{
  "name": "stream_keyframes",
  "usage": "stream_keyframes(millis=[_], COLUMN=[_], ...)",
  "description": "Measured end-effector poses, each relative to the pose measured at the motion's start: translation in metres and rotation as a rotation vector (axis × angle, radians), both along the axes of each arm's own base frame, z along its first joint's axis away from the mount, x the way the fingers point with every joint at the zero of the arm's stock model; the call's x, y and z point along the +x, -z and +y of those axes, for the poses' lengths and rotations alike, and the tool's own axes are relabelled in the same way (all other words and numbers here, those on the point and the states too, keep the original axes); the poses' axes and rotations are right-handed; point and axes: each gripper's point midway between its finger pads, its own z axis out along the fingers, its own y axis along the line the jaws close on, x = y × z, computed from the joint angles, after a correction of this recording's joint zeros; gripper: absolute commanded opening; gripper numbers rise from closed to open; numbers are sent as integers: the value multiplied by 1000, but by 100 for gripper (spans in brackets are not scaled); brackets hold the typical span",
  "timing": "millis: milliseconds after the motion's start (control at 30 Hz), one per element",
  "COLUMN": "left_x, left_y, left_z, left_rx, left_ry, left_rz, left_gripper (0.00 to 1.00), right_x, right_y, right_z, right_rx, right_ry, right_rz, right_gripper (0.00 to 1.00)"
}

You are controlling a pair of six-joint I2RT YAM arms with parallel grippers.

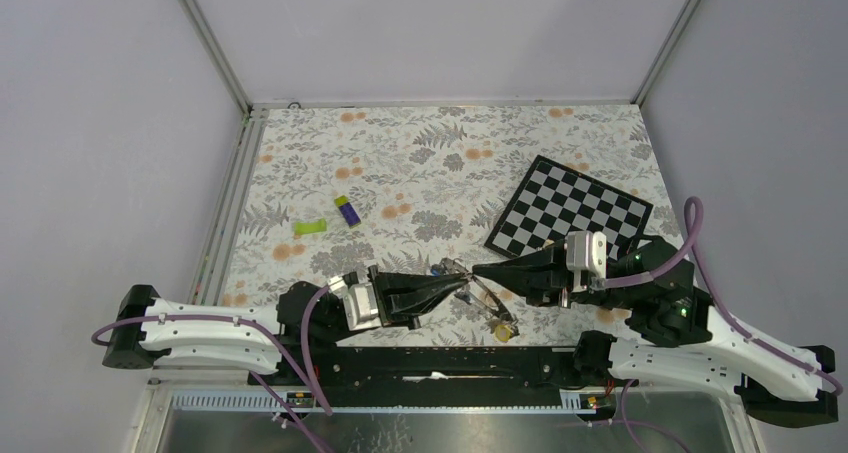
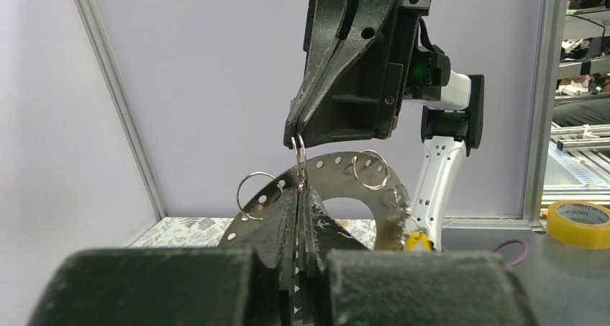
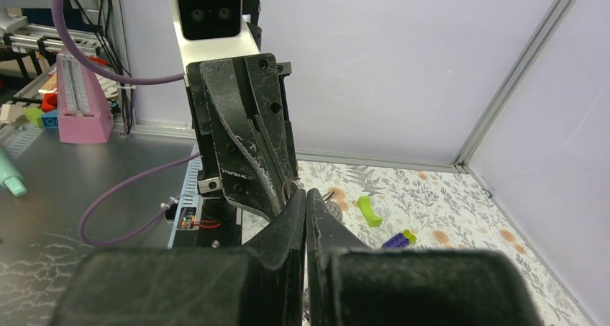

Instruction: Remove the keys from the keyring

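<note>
The keyring (image 2: 331, 173), a flat grey metal ring with small holes, stands on edge above the table between the two arms. My left gripper (image 2: 299, 193) is shut on a small split ring at its rim from below. My right gripper (image 2: 297, 135) comes from the opposite side and is shut on a small split ring (image 2: 299, 155) threaded through the keyring. Two more split rings (image 2: 255, 193) hang loose from the rim. A yellow-headed key (image 2: 419, 241) dangles at the keyring's far end. From above, the two gripper tips (image 1: 472, 277) meet over the keyring (image 1: 490, 299), with a blue key (image 1: 438, 269) beside them.
A black-and-white checkerboard (image 1: 570, 208) lies at the right rear of the flowered cloth. A green block (image 1: 310, 227) and a purple-and-green block (image 1: 347, 211) lie to the left rear. A roll of yellow tape (image 2: 579, 224) sits off the table.
</note>
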Motion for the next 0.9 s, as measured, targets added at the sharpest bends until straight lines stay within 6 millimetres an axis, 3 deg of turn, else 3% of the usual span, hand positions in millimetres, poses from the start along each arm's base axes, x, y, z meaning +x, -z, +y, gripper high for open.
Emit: stream_keyframes(millis=[233, 767, 900], left_x=[1, 5, 6], left_y=[0, 16, 20], left_z=[0, 0, -2], left_rx=[-2, 71, 89], left_ry=[-8, -28, -30], left_rz=[3, 14, 16], left_gripper=[0, 0, 0], right_x=[0, 4, 5], right_y=[1, 30, 35], right_z=[1, -13, -15], right_rx=[1, -105, -125], right_ry=[0, 50, 56], right_rz=[11, 53, 55], right_gripper=[0, 4, 11])
